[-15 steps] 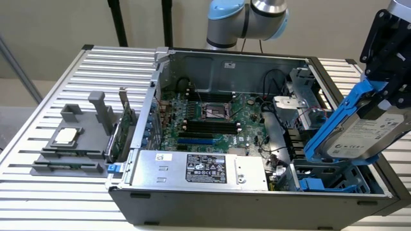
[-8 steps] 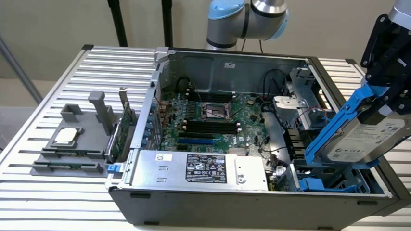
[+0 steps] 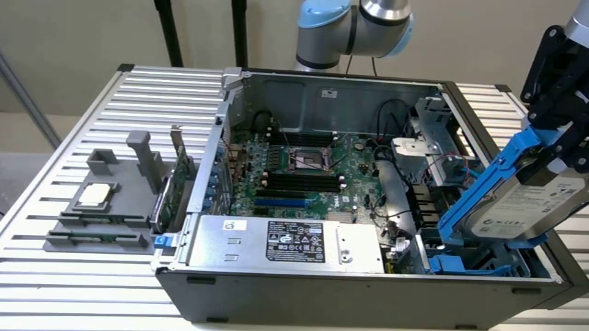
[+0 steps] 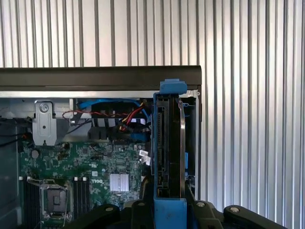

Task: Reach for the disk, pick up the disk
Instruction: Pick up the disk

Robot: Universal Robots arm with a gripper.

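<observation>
My gripper (image 3: 555, 146) clamps the hard drive (image 3: 526, 205), tilted over the computer case (image 3: 368, 293); its lower blue rail (image 3: 471, 198) may snag the drive bay (image 3: 460, 265).

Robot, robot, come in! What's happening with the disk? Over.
End effector shut on the disk. Disk tilted, upper end above the computer case, at the exterior view's right. Nothing lying on it.

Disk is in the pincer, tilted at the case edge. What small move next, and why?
Probably lift slightly, straight up: the pincer grips the disk by its upper end, but its lower end seems to sit just above the case.
</observation>
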